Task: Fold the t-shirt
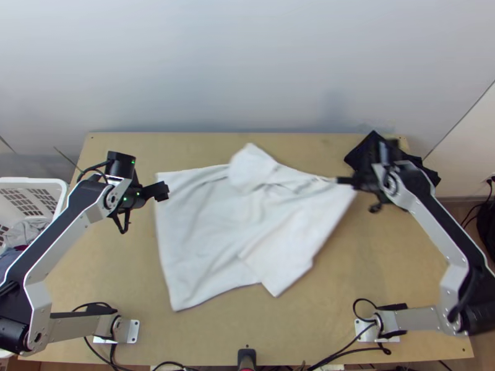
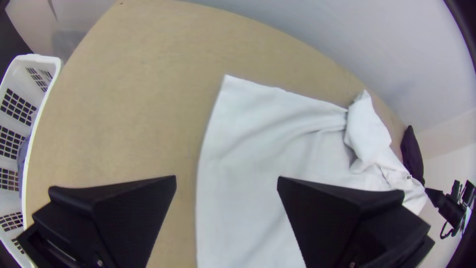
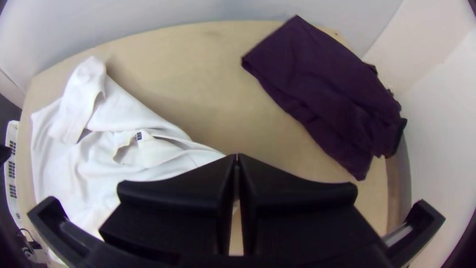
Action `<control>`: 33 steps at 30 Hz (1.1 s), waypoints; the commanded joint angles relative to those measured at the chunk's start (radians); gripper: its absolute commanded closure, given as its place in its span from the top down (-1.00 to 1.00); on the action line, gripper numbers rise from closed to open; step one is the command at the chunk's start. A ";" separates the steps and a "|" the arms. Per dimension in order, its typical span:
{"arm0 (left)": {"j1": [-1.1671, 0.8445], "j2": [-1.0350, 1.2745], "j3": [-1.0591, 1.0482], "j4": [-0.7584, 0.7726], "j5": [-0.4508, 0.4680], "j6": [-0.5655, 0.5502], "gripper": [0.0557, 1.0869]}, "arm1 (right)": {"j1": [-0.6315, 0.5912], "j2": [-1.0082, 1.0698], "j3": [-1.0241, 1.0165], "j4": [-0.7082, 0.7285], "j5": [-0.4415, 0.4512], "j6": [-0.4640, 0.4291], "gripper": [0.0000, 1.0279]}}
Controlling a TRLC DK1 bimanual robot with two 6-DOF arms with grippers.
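1. Taking the top view as a dial centred on the white t-shirt [image 1: 210,229], with 12 at the wall, the shirt lies mid-bench [image 1: 124,266], mostly spread, its straight hem edge toward 9 o'clock and its collar end toward 2–3.
2. The right end effector [image 1: 342,180], at 2 o'clock, is closed on the shirt's edge near the collar [image 3: 144,149]; the fabric draws into creases toward that grip.
3. The left end effector [image 2: 226,181], at 10 o'clock, is wide apart and holds nothing, close to the hem's far corner.
4. Done, as far as I can judge: the shirt is opened out roughly flat. One sleeve [image 1: 252,168] lies bunched and partly turned over at 12 o'clock; I would not count that as a finished fold. A flap [image 1: 278,266] sticks out at 5 o'clock, probably the other sleeve.
5. Left: nearly all the folding. The far side probably needs a second hold at the hem corner, then bringing over toward 6 o'clock, followed by the sleeves and the lengthwise folds. The creases could spoil a neat edge.
6. A dark garment [image 3: 322,94] lies on the bench beyond the right grip, toward 2 o'clock; a white laundry basket [image 1: 37,180] stands at 9–10.
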 commanded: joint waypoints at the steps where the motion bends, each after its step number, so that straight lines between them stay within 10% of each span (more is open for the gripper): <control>1: -0.033 0.022 0.010 0.001 -0.008 -0.007 0.92 | -0.239 -0.118 -0.229 0.069 -0.015 -0.124 -0.94; 11: -0.063 0.048 0.030 0.001 -0.024 -0.008 0.92 | -0.112 -0.164 -0.071 0.092 -0.009 0.122 0.67; 20: -0.079 0.049 0.027 -0.007 -0.041 -0.027 0.92 | 0.275 0.149 0.221 -0.037 -0.018 0.280 0.71; 33: -0.088 0.054 0.021 -0.012 -0.075 -0.022 0.92 | 0.298 0.604 0.592 -0.066 -0.129 0.331 0.70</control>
